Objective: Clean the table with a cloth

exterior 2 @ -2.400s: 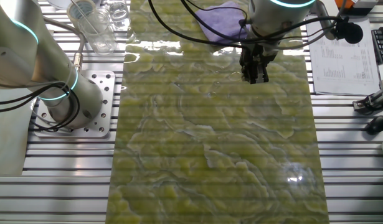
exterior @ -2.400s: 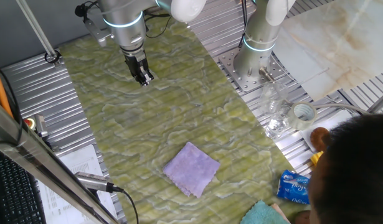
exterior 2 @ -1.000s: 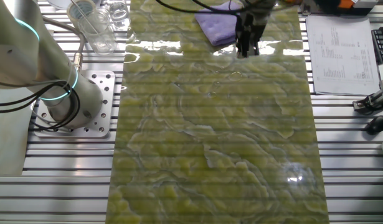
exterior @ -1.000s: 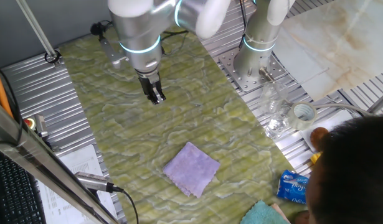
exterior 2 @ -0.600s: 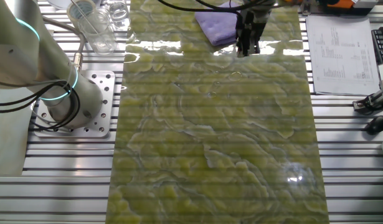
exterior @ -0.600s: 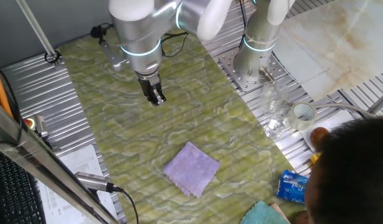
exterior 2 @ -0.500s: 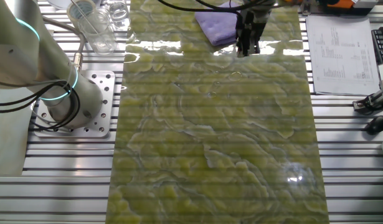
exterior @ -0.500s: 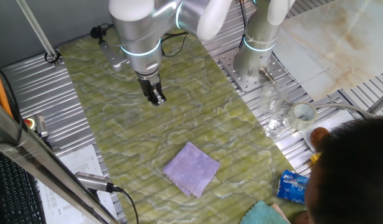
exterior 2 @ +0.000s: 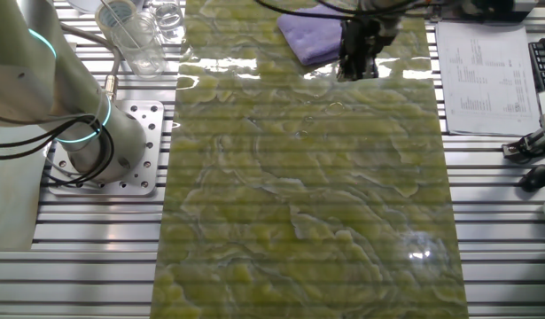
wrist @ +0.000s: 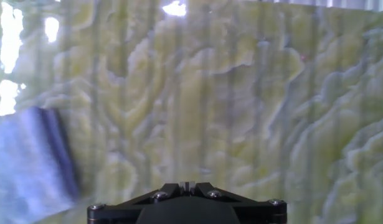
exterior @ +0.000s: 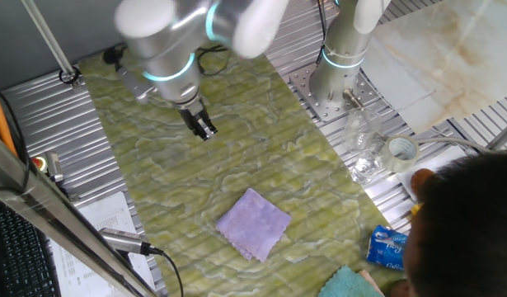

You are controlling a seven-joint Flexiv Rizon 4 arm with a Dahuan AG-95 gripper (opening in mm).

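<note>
Gripper (exterior: 205, 132) upper left over the marbled green table (exterior: 237, 165), fingers together, empty; flat lilac square cloth (exterior: 253, 223) lower centre.

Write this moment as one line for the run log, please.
phase: approach | pincer: empty, above table, apart from cloth | cloth: flat on table, untouched | wiping: not started
</note>
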